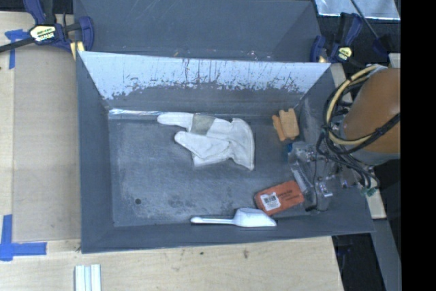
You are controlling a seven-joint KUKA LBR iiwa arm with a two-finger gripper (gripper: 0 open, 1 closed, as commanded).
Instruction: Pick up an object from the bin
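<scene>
My gripper (308, 187) is low at the bin's right side, just against the right end of a flat orange-red packet with a white barcode label (278, 197). A white plastic scoop (235, 219) lies in front of the packet, along the bin's near wall. A small tan block (287, 124) rests by the right wall, behind the gripper.
A crumpled white glove (214, 140) lies in the middle of the bin floor, towards the back. The arm with its orange cover and looped cables leans in over the right rim. Bare floor stretches over the left half.
</scene>
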